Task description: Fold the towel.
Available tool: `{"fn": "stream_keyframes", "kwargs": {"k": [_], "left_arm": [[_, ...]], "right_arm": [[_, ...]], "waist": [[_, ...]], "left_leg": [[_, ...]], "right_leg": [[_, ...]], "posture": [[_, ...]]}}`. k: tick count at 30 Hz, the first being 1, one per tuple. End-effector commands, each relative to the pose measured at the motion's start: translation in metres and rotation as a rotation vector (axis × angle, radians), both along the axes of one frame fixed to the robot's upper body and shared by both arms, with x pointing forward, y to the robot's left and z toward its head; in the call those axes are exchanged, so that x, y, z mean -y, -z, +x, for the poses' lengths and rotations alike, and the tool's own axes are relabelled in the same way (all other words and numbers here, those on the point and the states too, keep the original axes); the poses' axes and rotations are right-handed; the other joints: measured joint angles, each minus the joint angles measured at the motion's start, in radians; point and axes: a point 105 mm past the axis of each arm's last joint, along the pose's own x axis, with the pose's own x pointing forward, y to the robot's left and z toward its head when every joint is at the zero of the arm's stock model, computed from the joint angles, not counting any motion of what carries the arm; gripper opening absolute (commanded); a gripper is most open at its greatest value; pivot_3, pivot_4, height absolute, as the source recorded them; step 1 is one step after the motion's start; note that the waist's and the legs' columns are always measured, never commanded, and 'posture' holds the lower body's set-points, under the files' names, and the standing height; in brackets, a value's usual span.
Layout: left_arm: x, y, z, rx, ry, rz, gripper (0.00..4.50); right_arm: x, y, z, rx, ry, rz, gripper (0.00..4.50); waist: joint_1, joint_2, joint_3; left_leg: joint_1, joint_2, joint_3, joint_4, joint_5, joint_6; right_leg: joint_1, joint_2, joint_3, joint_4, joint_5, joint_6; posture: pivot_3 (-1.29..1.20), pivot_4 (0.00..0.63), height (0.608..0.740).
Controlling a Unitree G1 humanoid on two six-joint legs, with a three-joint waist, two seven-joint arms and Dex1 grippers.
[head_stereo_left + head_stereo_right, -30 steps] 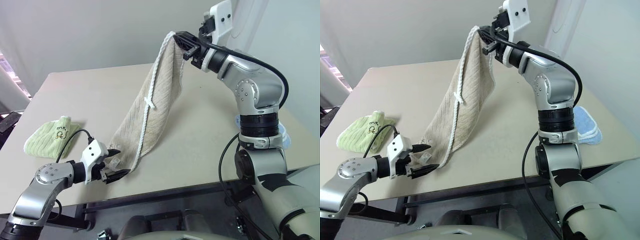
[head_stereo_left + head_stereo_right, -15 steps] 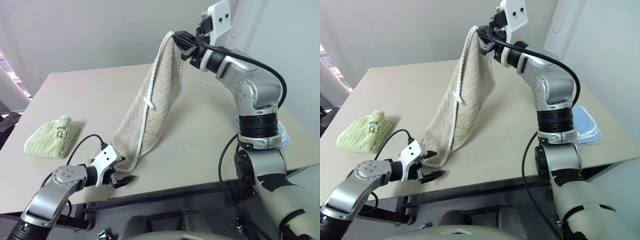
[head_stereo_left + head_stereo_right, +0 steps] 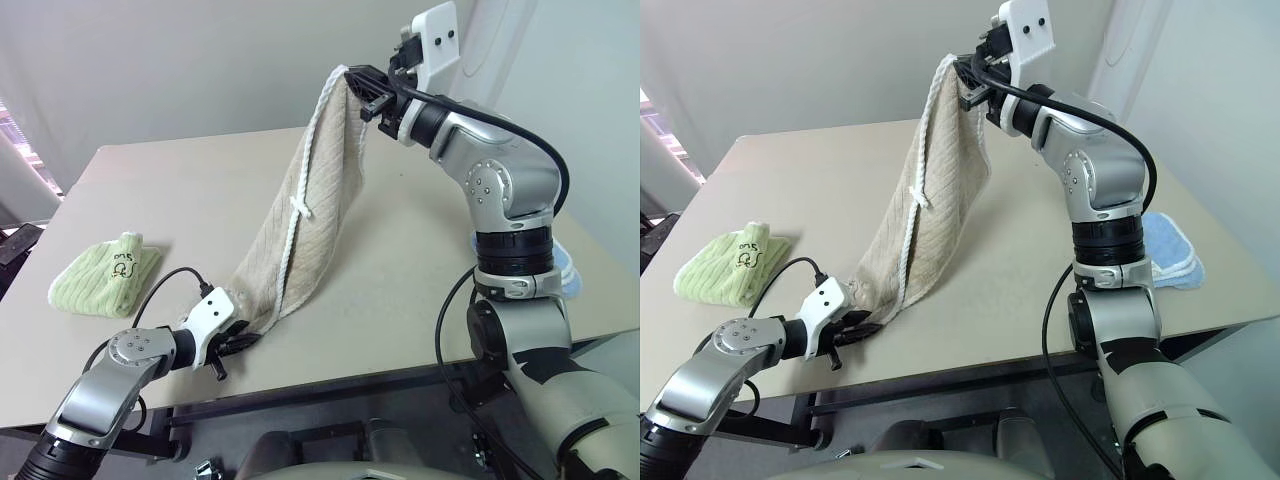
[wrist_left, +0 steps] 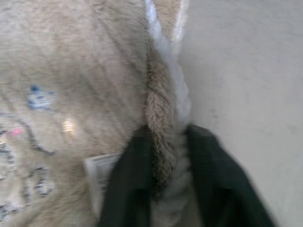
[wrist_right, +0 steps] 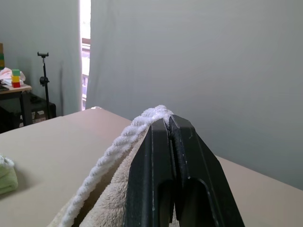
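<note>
Near the tabletop's (image 3: 420, 300) front edge, with left end effector (image 3: 238, 338) clamped on the towel's (image 3: 315, 215) low corner and right end effector (image 3: 372, 95) pinching its top corner: lift evenly, taut.

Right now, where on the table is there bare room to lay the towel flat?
The widest bare patch is the far table, behind the green towel and left of the hanging towel. A second one lies between the towel and the right arm. The near edge is crowded around the left tool.
</note>
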Motion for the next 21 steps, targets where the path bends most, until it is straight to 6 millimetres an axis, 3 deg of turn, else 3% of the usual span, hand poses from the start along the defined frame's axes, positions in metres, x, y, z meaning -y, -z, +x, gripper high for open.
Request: {"fn": "stream_keyframes", "kwargs": {"k": [1,4,7,10,14,20,21], "left_arm": [[0.005,-0.005,-0.009,-0.065,0.042,-0.086,0.02],[0.0,-0.026,-0.008,-0.044,0.039,-0.173,0.02],[-0.023,-0.044,-0.003,0.01,-0.012,-0.189,0.02],[-0.045,-0.052,0.003,0.028,-0.082,-0.17,0.02],[-0.052,-0.062,0.005,0.032,-0.096,-0.219,0.02],[-0.048,-0.043,-0.006,0.003,-0.041,-0.14,0.02],[-0.046,-0.04,-0.004,0.002,-0.047,-0.143,0.26]], "right_arm": [[0.0,-0.009,-0.003,0.043,0.003,0.008,0.0],[0.002,-0.007,-0.002,0.038,0.009,0.005,0.0],[0.004,-0.003,0.0,0.028,0.018,0.004,0.0],[0.008,0.002,0.004,0.015,0.039,-0.005,0.0],[0.01,0.008,0.007,-0.001,0.051,-0.014,0.0],[0.012,0.012,0.007,-0.008,0.051,-0.023,0.0],[0.012,0.013,0.007,-0.01,0.049,-0.025,0.0]], "waist": [[0.0,0.0,0.0],[-0.001,0.0,0.0],[-0.002,0.0,0.0],[-0.002,0.0,0.0],[-0.002,0.0,0.0],[-0.002,0.0,0.0],[-0.002,0.0,0.0]], "left_leg": [[0.0,0.0,0.0,0.0,0.0,0.0],[0.0,0.0,0.0,0.0,0.0,0.0],[0.0,0.0,0.0,0.0,0.0,0.0],[0.0,0.001,0.0,0.0,0.0,0.0],[0.0,0.0,0.0,0.0,0.0,0.0],[0.0,0.0,0.0,0.0,0.0,0.0],[0.0,0.0,0.0,0.0,0.0,0.0]], "right_leg": [[0.0,0.0,0.0,0.0,0.0,0.0],[0.0,0.0,0.0,0.0,0.0,0.0],[0.0,0.0,0.0,0.0,-0.001,-0.002],[0.0,0.001,0.0,0.001,-0.001,-0.002],[0.0,0.001,0.0,0.001,-0.001,-0.002],[-0.001,0.0,0.0,0.001,-0.001,-0.001],[-0.001,0.0,0.0,0.001,-0.001,-0.002]], "posture": [[0.0,0.0,0.74],[0.0,0.0,0.74],[0.0,0.0,0.74],[0.0,0.0,0.74],[0.0,0.0,0.74],[0.0,0.0,0.74],[0.0,0.0,0.74]]}}
